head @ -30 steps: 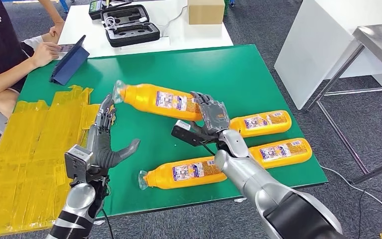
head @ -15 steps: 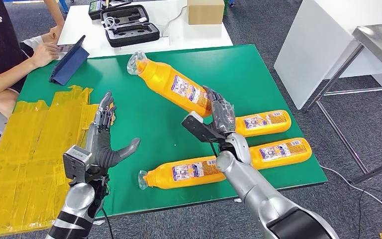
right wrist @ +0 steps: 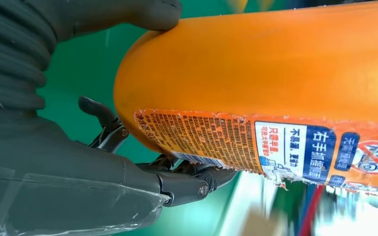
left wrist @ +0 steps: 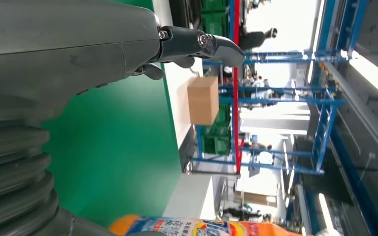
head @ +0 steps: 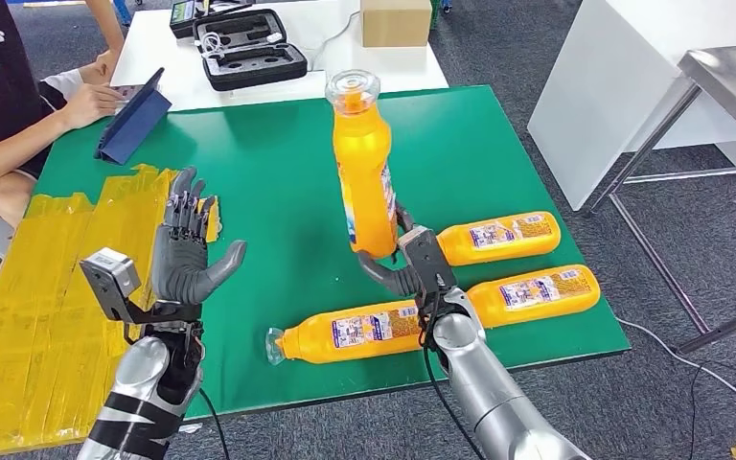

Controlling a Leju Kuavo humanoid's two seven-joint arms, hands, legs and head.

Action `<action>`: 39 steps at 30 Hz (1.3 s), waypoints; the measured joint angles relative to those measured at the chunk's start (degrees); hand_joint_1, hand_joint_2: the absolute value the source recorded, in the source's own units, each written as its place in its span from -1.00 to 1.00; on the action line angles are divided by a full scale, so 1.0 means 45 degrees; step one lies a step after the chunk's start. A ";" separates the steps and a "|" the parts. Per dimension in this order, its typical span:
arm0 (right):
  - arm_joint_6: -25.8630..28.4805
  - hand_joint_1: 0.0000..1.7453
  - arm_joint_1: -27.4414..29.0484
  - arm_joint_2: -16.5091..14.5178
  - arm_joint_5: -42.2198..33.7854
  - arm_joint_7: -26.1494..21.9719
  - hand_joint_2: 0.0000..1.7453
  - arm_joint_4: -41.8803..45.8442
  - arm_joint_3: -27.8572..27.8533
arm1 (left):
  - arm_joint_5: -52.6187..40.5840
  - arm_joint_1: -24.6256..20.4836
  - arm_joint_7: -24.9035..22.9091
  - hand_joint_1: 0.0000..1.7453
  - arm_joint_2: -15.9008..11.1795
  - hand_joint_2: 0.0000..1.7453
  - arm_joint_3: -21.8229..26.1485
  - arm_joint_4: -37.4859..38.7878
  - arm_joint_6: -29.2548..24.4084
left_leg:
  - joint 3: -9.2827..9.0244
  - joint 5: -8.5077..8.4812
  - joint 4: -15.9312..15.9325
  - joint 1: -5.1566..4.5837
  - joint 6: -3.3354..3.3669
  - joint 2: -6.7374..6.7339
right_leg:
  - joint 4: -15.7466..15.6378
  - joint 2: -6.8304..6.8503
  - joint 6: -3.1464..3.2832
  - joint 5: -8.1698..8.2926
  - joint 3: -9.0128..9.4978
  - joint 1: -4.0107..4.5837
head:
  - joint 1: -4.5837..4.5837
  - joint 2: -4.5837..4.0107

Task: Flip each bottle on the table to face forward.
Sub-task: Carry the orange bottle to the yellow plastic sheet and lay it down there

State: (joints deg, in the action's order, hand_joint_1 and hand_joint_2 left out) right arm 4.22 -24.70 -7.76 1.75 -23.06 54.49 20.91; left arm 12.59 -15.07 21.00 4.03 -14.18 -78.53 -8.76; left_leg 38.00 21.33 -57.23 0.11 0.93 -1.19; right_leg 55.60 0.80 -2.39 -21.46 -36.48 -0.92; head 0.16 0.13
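The right hand [head: 410, 261] clamps the base of an orange plastic bottle [head: 362, 171], which has swung from lying tilted to nearly upright, clear cap at twelve o'clock; its flip looks mid-way. The left hand [head: 184, 251] waits at nine o'clock, fingers apart. Four bottles: one held, three lying on the green table [head: 278, 172].

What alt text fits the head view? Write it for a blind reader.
The robot's right hand holds an orange bottle upright by its base above a green table, while its left hand hovers open. Three more orange bottles lie flat nearby.
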 joint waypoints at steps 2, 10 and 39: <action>-0.1575 1.00 0.0088 -0.0002 -0.1180 -0.0028 1.00 0.0136 0.0192 | 0.0013 -0.0324 0.0049 -1.00 -0.0033 1.00 -0.0237 0.0283 0.0147 | 0.0000 -0.0003 0.0000 0.0000 0.0002 0.0001 | 0.0001 0.0001 -0.0001 0.0001 0.0002 0.0000 | 0.0000 0.0000; -0.2935 1.00 0.0137 0.0021 -0.2254 -0.0096 1.00 0.0158 0.0831 | -0.0097 -0.0985 0.0175 -1.00 -0.0117 1.00 -0.1035 0.0884 0.0288 | 0.0003 -0.0002 -0.0002 -0.0004 0.0003 0.0000 | 0.0000 0.0001 -0.0003 0.0001 0.0003 -0.0005 | -0.0001 0.0000; 0.1216 1.00 -0.1138 -0.0183 0.3394 -0.0021 1.00 -0.0888 0.3791 | -0.2403 -0.1017 0.0185 -1.00 -0.0307 1.00 -0.2645 0.1113 0.0788 | 0.0006 -0.0002 0.0000 -0.0001 0.0003 0.0001 | 0.0002 0.0000 -0.0001 0.0000 0.0004 -0.0001 | 0.0000 0.0000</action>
State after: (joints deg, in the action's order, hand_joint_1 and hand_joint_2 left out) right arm 9.69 -29.82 -8.59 17.02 -23.16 50.49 37.97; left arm 1.78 -19.64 21.84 2.64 -26.08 -73.52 -5.21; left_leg 38.03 21.32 -57.23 0.10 0.95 -1.19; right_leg 55.61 0.81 -2.39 -21.46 -36.46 -0.93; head 0.16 0.13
